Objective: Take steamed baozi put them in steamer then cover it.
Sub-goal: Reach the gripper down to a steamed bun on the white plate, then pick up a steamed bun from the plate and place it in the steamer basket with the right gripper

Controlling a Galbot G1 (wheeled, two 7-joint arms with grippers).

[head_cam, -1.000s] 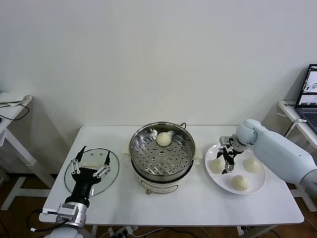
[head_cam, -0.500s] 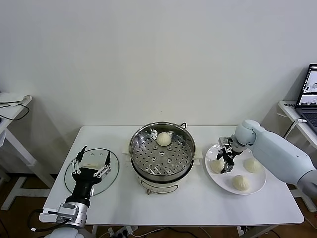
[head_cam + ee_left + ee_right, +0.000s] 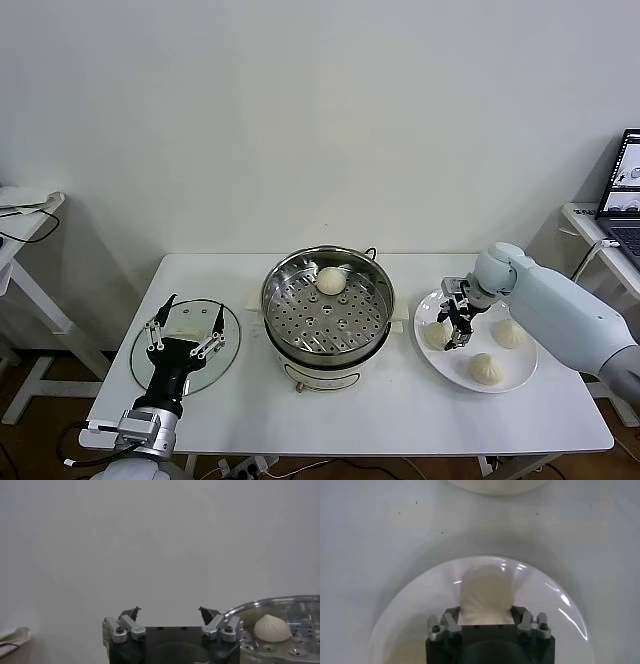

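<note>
The right hand is down on the plate at 3 o'clock of the steamer, fingers closed on a baozi at the plate's near-steamer edge. Two baozi lie loose on the plate; one sits inside the steamer at 12 o'clock. The left hand hangs wide open and empty over the glass lid on the worktop.

A white table carries a glass lid at nine o'clock and a white plate at three o'clock. A laptop sits at the far three o'clock edge.
</note>
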